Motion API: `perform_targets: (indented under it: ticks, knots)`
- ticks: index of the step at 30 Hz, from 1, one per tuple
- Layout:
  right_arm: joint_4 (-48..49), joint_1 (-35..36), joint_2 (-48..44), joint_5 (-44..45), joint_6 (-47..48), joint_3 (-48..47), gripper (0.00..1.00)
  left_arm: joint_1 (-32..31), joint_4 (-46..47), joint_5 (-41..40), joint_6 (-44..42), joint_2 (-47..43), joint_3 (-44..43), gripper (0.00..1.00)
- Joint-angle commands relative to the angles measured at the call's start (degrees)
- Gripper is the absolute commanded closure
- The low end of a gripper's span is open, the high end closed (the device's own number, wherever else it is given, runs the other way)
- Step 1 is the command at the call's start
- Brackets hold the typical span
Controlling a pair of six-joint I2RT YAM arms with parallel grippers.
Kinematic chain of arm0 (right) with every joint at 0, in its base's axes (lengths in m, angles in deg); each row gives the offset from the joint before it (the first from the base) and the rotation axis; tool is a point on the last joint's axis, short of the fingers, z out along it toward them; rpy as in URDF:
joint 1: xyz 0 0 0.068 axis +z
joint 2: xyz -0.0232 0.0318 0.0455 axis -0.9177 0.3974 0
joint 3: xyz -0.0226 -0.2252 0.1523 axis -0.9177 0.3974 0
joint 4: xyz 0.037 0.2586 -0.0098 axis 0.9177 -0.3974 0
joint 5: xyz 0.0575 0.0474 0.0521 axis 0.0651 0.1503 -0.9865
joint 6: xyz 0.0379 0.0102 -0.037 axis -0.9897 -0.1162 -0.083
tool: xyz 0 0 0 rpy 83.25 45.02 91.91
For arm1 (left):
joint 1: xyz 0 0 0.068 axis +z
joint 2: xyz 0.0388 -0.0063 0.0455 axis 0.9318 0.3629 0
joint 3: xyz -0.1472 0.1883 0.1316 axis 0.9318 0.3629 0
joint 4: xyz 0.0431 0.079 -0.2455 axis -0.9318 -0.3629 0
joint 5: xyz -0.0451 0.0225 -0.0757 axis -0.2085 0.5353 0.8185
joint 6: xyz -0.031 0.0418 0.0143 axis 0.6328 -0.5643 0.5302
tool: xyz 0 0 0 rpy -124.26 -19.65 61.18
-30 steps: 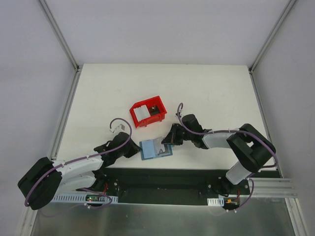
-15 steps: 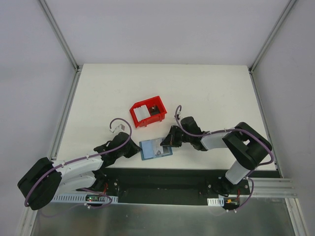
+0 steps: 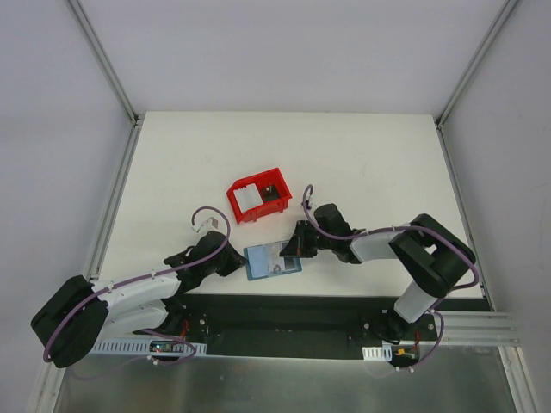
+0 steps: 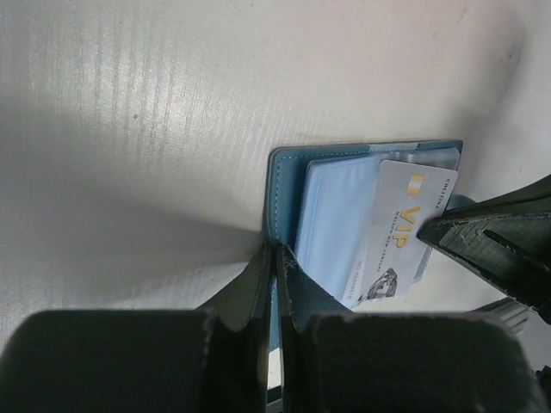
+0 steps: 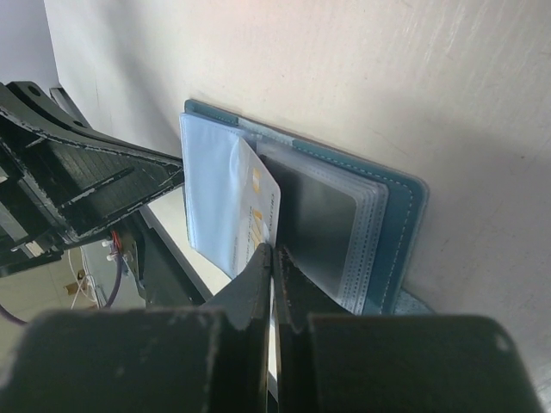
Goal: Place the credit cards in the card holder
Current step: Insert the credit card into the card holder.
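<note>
Top view: the right tool (image 3: 291,250) has barely moved over the last second and now sits at the right edge of the open card holder (image 3: 265,263), lower centre of the worktop (image 3: 362,163). The left tool (image 3: 234,261) is unmoved at its left edge. Left wrist: the left tool is pinched shut on the teal cover, and a pale credit card (image 4: 400,225) is partway into a pocket. Right wrist: the right tool is clamped on that card's corner. Insertion looks under way, card not yet seated.

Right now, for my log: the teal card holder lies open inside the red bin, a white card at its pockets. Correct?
No: the top view shows the card holder open on the table, apart from the red bin. The white card at its pockets is right.
</note>
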Motion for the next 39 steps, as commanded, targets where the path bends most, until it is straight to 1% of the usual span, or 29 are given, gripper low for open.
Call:
perform_targets:
  ticks: [1, 9, 18, 29, 34, 39]
  knots:
    - [-2.9, 1.1, 1.6, -3.5, 2.6, -1.9, 1.00, 0.6, -1.1, 0.1, -1.7, 1.0, -0.3, 1.00]
    - [-3.4, 1.6, 3.9, -5.6, 1.8, -4.3, 1.00, 1.1, -0.5, 0.4, -2.3, 1.5, -0.5, 1.00]
    - [-7.8, 0.9, -0.3, -1.5, 3.4, -3.0, 1.00, 2.0, -0.5, 0.6, -2.4, 1.0, 0.1, 1.00]
    - [-9.5, -1.6, 1.1, -4.2, 5.7, -5.4, 1.00, 2.3, -0.4, 0.9, -3.3, 0.5, 0.3, 1.00]
    - [-10.2, -1.9, 2.1, -7.5, 7.6, -7.9, 0.99, 2.3, -0.1, 1.3, -4.0, 1.1, 0.0, 1.00]
    - [-14.0, -2.3, 3.7, -11.2, 10.2, -10.7, 1.00, 2.3, 0.0, 1.3, -4.6, 1.9, -0.6, 1.00]
